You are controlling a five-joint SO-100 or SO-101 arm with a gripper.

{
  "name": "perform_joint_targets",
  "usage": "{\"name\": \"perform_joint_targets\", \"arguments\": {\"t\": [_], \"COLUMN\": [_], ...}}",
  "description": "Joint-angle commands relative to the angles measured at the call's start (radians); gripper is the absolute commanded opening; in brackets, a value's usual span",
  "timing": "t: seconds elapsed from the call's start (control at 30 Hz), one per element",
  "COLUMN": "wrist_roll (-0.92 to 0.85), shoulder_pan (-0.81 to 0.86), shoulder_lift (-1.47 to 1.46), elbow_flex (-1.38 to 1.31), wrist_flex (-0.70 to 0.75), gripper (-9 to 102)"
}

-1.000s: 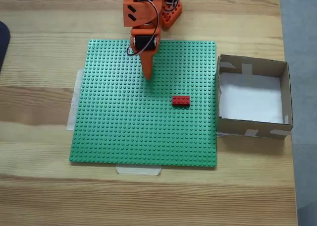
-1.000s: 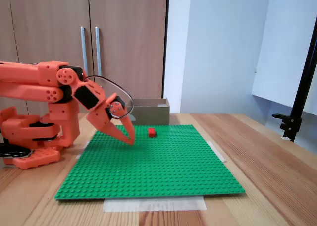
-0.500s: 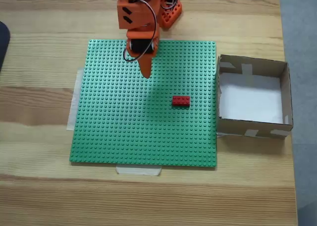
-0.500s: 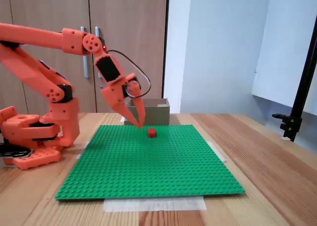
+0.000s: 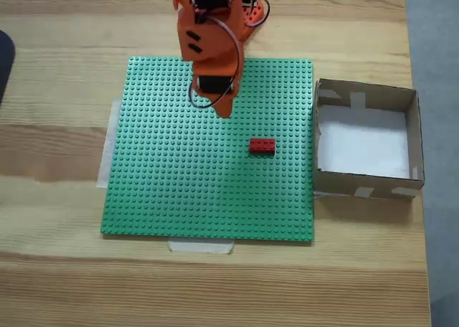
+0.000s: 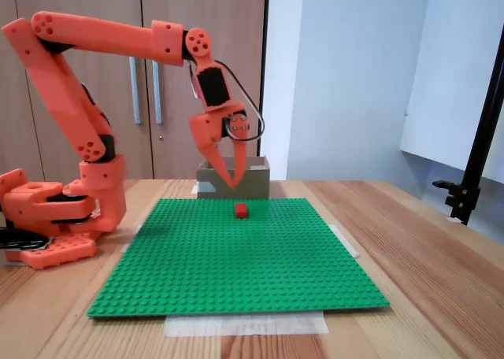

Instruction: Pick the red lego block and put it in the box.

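The red lego block (image 5: 262, 146) lies flat on the green studded baseplate (image 5: 179, 191), right of centre; in the side fixed view the red lego block (image 6: 241, 210) sits near the plate's far edge. My orange gripper (image 5: 224, 112) hangs in the air above the plate, up and to the left of the block. From the side my gripper (image 6: 233, 183) points down, well above the block, with its fingers together and nothing held. The box (image 5: 412, 137) stands open to the right of the plate, and the box (image 6: 253, 179) shows behind the gripper in the side view.
The arm's orange base (image 6: 47, 217) stands on the wooden table (image 5: 57, 277) at the plate's far side. Tape strips (image 5: 201, 247) hold the plate down. Cabinet doors (image 6: 79, 99) rise behind the table, and a black stand (image 6: 472, 170) is at the right.
The arm has risen and reached out over the plate, carrying the gripper up and toward the red block. The block and the box have not moved.
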Motion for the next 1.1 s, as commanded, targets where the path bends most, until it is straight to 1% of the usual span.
{"name": "perform_joint_targets", "arguments": {"t": [0.0, 0.4, 0.53, 0.6, 0.83, 1.0, 1.07], "wrist_roll": [0.037, 0.146, 0.202, 0.202, 0.219, 0.202, 0.199], "shoulder_pan": [-0.021, -0.126, -0.146, -0.16, -0.172, -0.175, -0.175], "shoulder_lift": [-0.069, -0.264, -0.275, -0.276, -0.296, -0.318, -0.321], "elbow_flex": [-0.11, -0.267, -0.273, -0.273, -0.273, -0.273, -0.273], "wrist_flex": [0.04, 0.14, 0.141, 0.132, 0.13, 0.121, 0.115], "gripper": [0, 0, 0, 2, 2, 8, 13]}}
